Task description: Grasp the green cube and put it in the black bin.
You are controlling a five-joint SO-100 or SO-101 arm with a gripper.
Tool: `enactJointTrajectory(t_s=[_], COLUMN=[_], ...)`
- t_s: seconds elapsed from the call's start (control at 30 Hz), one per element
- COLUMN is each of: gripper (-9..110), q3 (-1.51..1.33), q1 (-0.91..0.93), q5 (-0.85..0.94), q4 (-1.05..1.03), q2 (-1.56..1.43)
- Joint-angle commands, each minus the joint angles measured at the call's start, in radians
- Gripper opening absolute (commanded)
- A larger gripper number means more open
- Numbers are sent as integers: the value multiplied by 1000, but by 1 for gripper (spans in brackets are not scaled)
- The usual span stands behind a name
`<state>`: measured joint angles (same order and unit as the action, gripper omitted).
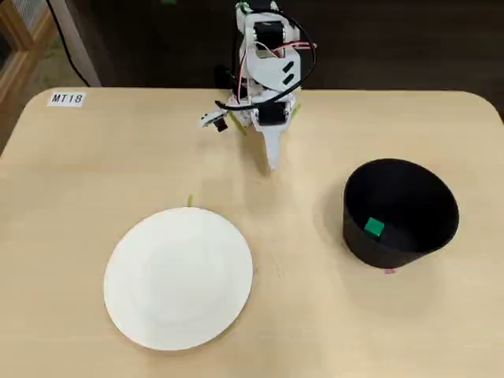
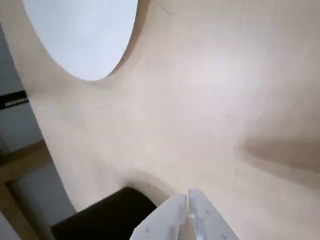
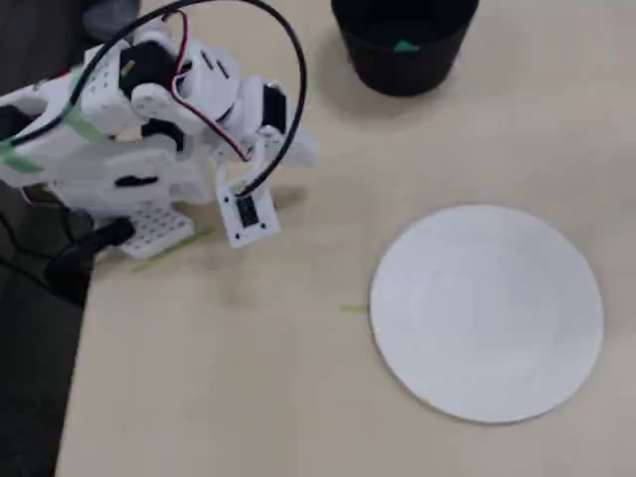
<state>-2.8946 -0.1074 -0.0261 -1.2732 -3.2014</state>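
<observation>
Now the green cube [image 1: 374, 227] is lying inside the black bin [image 1: 394, 248].
Bench [image 1: 315, 315] is carrying the white plate [image 1: 179, 267], sitting well apart from the bin; the folded arm [image 1: 268, 71] is resting at the far edge, its jaws [image 2: 187, 206] pressing together, clenched on nothing.

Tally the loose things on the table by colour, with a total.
Green: 1, the green cube, lying inside the bin
Black: 1, the black bin
White: 1, the white plate
Total: 3
</observation>
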Motion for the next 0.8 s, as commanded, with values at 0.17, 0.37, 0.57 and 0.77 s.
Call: enactJointTrajectory(t_s=[0.17, 0.37, 0.57, 0.77], gripper=[0, 0, 0, 0], q3=[2, 2, 2, 2], q1=[-3, -3, -3, -3], q5=[9, 9, 9, 9], q4=[15, 15, 15, 15], q2=[-3, -3, -3, -3])
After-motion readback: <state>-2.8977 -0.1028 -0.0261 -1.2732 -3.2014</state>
